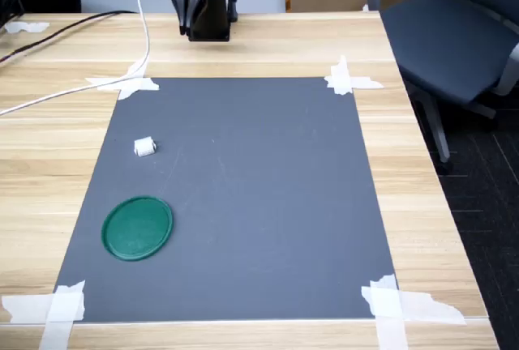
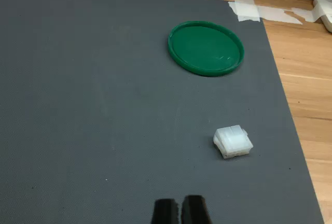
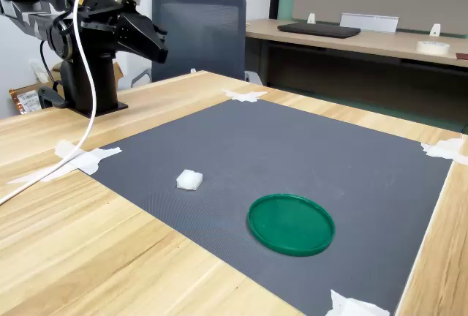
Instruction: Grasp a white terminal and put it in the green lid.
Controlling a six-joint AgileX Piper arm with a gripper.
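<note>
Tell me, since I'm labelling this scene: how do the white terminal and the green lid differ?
The white terminal is a tiny blocky piece; the green lid is a far wider flat disc. The terminal is white with ridged sides; the lid is dark green with a shallow rim. The lid is empty, the terminal outside it. Both rest apart on the grey mat, untouched by the gripper.
</note>
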